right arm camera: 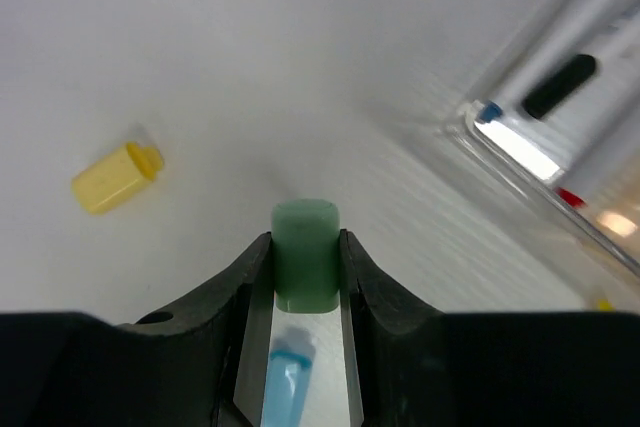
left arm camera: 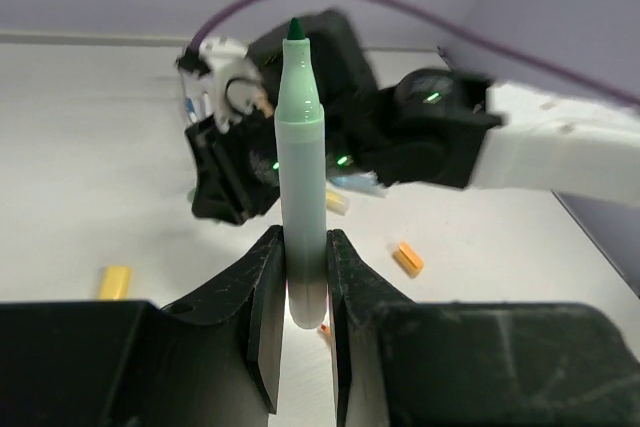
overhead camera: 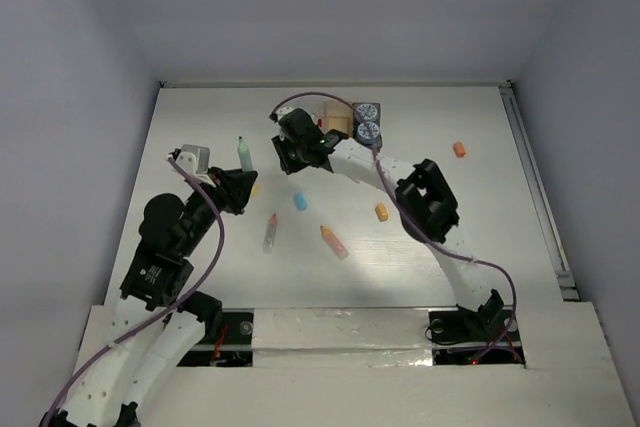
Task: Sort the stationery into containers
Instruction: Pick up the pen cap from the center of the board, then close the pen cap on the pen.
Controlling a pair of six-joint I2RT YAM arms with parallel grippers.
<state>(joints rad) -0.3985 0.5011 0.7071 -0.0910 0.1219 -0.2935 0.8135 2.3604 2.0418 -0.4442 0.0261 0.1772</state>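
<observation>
My left gripper (left arm camera: 305, 247) is shut on the lower barrel of an uncapped green marker (left arm camera: 298, 157), which stands upright with its dark tip up. From above, the left gripper (overhead camera: 238, 182) holds the green marker (overhead camera: 244, 154) left of centre. My right gripper (right arm camera: 304, 242) is shut on a short green cap (right arm camera: 305, 252), just above the table. From above, the right gripper (overhead camera: 292, 155) sits next to the containers (overhead camera: 340, 123), which hold two blue-white rolls (overhead camera: 367, 122). A corner of the clear container (right arm camera: 520, 142) with pens in it shows at the right.
Loose on the table lie a blue cap (overhead camera: 299, 201), an orange-pink marker (overhead camera: 333, 240), a pen with an orange cap (overhead camera: 270, 232) and two orange bits (overhead camera: 381, 211) (overhead camera: 459, 149). A yellow piece (right arm camera: 115, 177) lies left of the right gripper, and a blue cap (right arm camera: 285, 377) lies near it.
</observation>
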